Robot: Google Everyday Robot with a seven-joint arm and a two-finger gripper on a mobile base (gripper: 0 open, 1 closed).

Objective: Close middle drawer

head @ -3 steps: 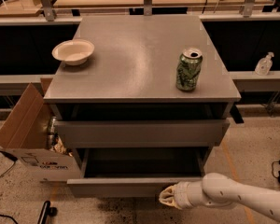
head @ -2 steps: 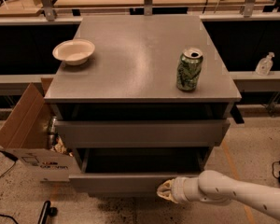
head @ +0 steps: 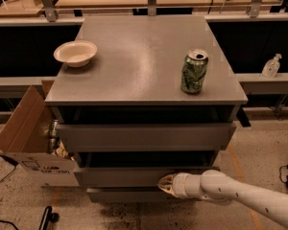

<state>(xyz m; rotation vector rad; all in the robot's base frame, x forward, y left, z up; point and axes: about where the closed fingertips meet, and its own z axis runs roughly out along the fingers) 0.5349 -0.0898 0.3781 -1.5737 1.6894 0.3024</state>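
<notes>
The middle drawer is a plain grey handleless front low on the grey cabinet. It stands out a short way, with a dark gap above it. My gripper comes in from the lower right on a white arm. Its tip is pressed against the right part of that drawer's front, with the fingers together and nothing held.
The top drawer with the taller front also stands slightly out. A slimmer drawer front sits below. A white bowl and a green can stand on the cabinet top. An open cardboard box stands on the floor at the left.
The middle drawer has slid inward toward the cabinet. My gripper has moved with it, inward and a little to the left, staying against its front.
</notes>
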